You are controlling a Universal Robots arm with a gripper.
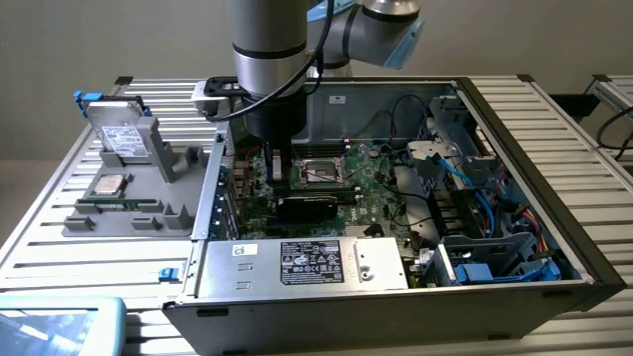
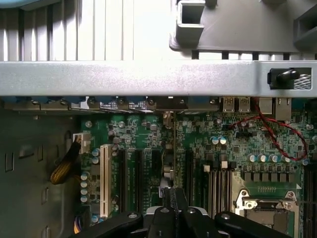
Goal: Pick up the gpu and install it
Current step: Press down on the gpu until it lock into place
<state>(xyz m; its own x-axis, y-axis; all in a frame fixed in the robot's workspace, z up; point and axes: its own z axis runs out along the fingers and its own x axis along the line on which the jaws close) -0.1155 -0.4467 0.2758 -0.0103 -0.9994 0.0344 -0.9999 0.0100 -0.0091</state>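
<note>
The gpu (image 1: 314, 205) sits low inside the open computer case (image 1: 514, 185), a black card standing on edge across the green motherboard (image 1: 346, 167), just in front of the silver CPU socket (image 1: 324, 172). In the wrist view its thin edge (image 2: 167, 163) runs down into a dark expansion slot among the row of slots, beside the white PCI slot (image 2: 104, 181). The gripper (image 1: 280, 185) reaches straight down onto the card's end nearest the exterior view's left, and its fingers (image 2: 171, 201) are pressed together on the card's top edge. A red wire (image 2: 270, 136) loops over the board near the rear ports. The power supply (image 1: 307, 263) with its label lies along the near side of the case, and blue cables (image 1: 490, 185) cross the drive bays toward the exterior view's right. On the slatted desk (image 1: 79, 256) at the exterior view's left, a grey fixture tray (image 1: 183, 167) carries an upright hard drive (image 1: 121, 133) and a smaller flat part (image 1: 109, 185).
</note>
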